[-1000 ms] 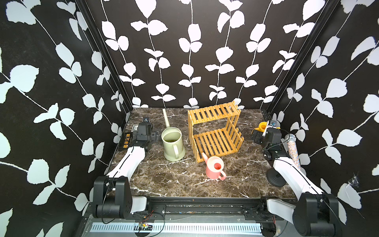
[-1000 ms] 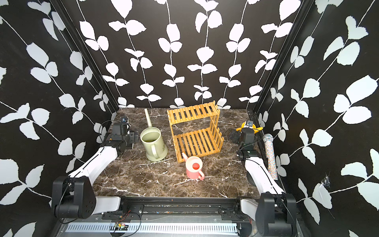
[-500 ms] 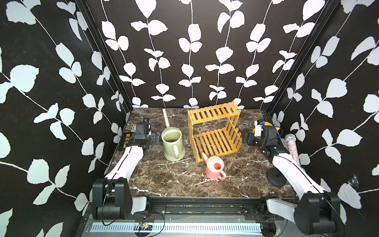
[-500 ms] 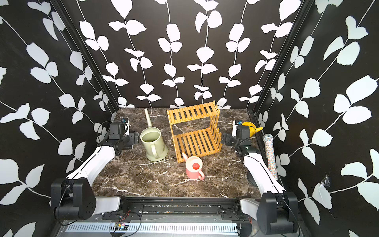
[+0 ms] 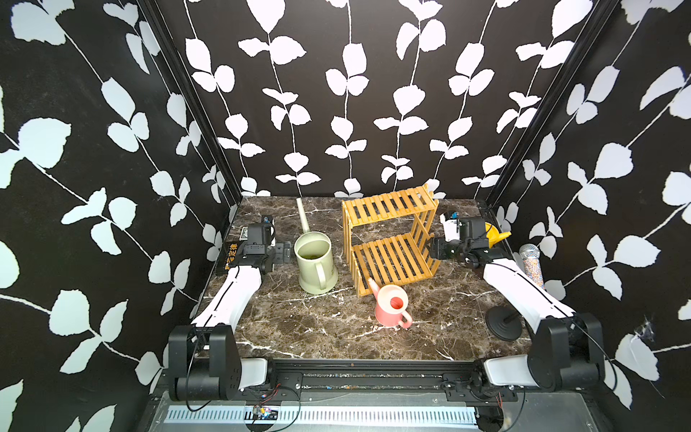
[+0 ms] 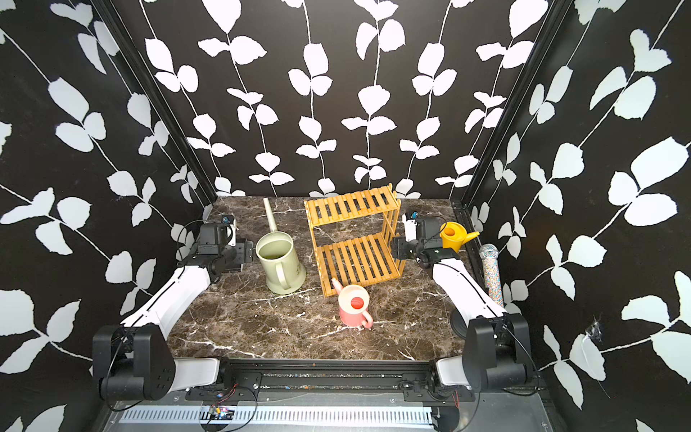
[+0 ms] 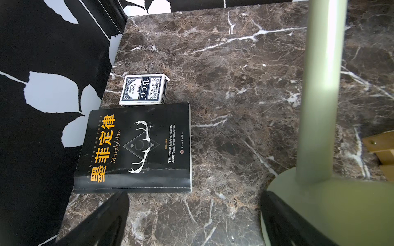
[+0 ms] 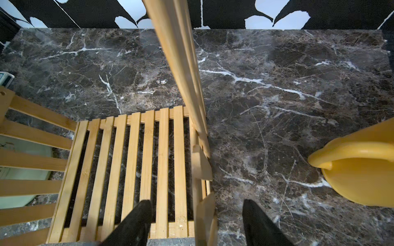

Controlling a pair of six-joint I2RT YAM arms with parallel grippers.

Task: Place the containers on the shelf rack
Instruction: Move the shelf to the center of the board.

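Fingers first: my right fingers point(image 8: 132, 225) stand partly spread across the shelf rack's point(image 5: 392, 239) right side panel. One tip is over the slats of the lower shelf and the other is over the worktop point(image 5: 318, 329) just outside the rack. A gap shows on each side of the wood, so I grip nothing.

My left fingers point(image 7: 100, 223) are spread wide, well above the worktop to the left of the rack, with only marble between them. The tip nearer the rack sits just left of the green watering can point(image 5: 316, 267), not touching it.

The green watering can stands upright on the worktop just left of the rack. Its handle faces forward and its long spout slants toward the back wall. The pink watering can point(image 5: 390, 306) stands upright on the worktop in front of the rack's front-left corner, with its spout tip up against that corner leg. The yellow watering can point(image 6: 454, 237) stands on the worktop to the right of the rack, beyond my right wrist, with its spout pointing away from the rack.

Farther left of the rack than the green can, a black book point(image 7: 136, 149) lies flat by the wall with a pack of playing cards point(image 7: 144, 89) just behind it. A microphone point(image 5: 531, 262) stands at the wall right of the rack.
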